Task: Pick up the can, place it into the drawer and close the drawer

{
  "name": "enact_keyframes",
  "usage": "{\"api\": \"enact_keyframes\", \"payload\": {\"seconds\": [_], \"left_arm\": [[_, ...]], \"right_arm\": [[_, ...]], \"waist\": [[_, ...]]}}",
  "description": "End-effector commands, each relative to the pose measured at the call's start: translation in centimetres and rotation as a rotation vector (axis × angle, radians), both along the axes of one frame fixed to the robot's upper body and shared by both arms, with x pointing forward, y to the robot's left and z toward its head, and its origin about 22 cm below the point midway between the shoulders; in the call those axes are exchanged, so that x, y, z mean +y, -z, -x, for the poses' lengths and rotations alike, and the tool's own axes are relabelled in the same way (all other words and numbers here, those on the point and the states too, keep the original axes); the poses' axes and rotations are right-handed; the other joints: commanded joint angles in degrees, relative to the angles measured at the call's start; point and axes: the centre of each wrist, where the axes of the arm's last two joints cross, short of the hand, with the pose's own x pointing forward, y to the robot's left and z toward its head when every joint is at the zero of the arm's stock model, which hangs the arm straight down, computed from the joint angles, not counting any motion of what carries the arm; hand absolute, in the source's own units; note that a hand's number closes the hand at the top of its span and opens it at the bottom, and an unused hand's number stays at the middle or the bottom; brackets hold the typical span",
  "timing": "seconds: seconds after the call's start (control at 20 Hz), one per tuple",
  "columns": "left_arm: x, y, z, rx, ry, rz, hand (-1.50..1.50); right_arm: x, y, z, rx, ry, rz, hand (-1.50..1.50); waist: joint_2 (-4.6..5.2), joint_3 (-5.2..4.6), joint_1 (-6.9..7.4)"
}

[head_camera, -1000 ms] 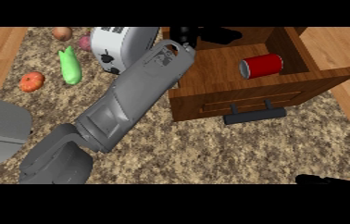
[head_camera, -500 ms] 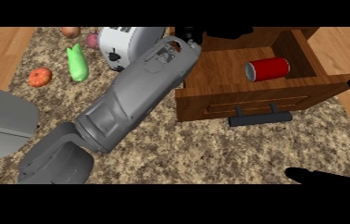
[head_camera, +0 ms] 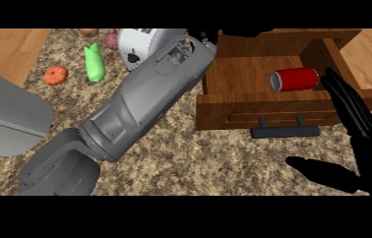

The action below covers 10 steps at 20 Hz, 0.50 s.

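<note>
The red can [head_camera: 294, 79] lies on its side inside the open wooden drawer [head_camera: 240, 74], near its right wall. The drawer's front panel carries a black handle [head_camera: 285, 131]. My right hand [head_camera: 349, 106] stands open at the view's right, fingers straight along the drawer's front right corner and thumb [head_camera: 323, 173] low over the counter; it holds nothing. My left forearm [head_camera: 152, 99] runs from the lower left up to the drawer's back left corner. There my left hand [head_camera: 207, 36] is mostly cut off by the view's top.
A white appliance [head_camera: 141, 45] stands left of the drawer, partly behind my left forearm. Further left lie a green vegetable [head_camera: 94, 62], an orange tomato [head_camera: 56, 75] and two reddish items [head_camera: 109, 39]. A grey rounded object [head_camera: 18, 116] sits at the left edge.
My right hand has risen from the lower right corner to beside the drawer's front. The can stays in the drawer and the left arm holds its place.
</note>
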Motion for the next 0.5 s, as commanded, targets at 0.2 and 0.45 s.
{"api": "enact_keyframes", "payload": {"seconds": [0.2, 0.45], "left_arm": [[-0.7, -0.9, 0.5, -0.007, 0.002, 0.013, -1.50], [2.7, -2.1, -0.4, 0.025, -0.005, -0.002, -1.50]], "right_arm": [[2.9, 4.2, -4.4, 0.049, 0.072, 0.266, -1.50], [2.7, 7.7, -6.4, 0.040, 0.118, 0.208, -1.50]], "waist": [[-0.48, -0.03, 2.68], [-1.00, 0.00, 3.48]]}}
